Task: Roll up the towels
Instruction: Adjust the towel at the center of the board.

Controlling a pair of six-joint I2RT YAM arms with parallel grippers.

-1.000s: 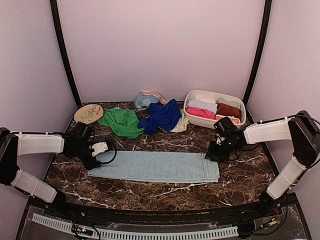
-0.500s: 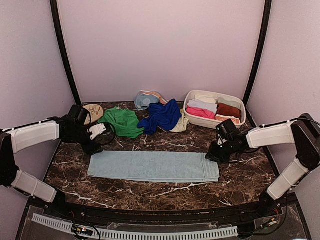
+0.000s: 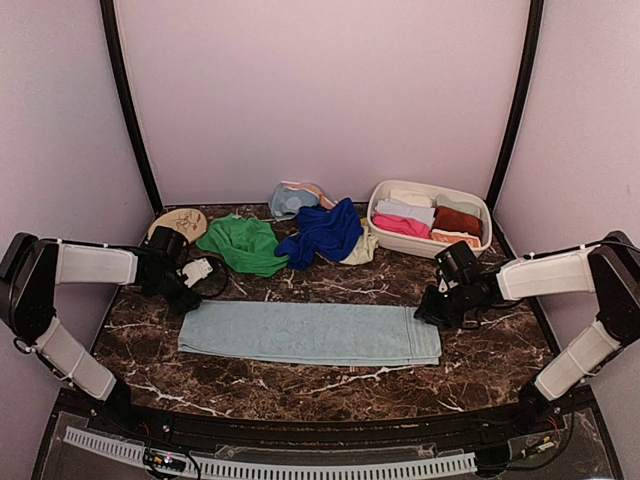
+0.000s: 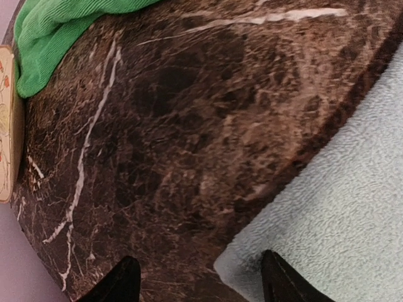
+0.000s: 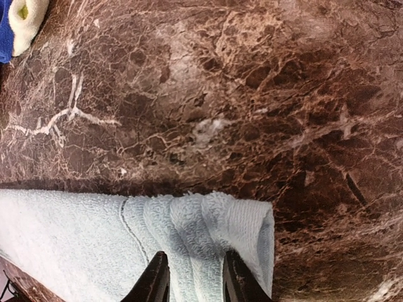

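Light blue towel (image 3: 310,333), likely soft, light and floppy, is laid flat across the table (image 3: 330,385) from 9 to 3 o'clock, best taken by the 3 o'clock hem pinched in the right gripper (image 5: 191,280), left gripper (image 4: 198,283) splayed wide at 9.

Marble bench (image 3: 300,385) in a lilac booth
Brown stone, white-veined (faintly glossy), meets plain walls (image 3: 320,90); two black poles (image 3: 128,110) rise at the back corners under even light.

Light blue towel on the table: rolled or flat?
Flat, not rolled. The light blue towel lies as one long strip on the table; only its right end is bunched in the right hand.
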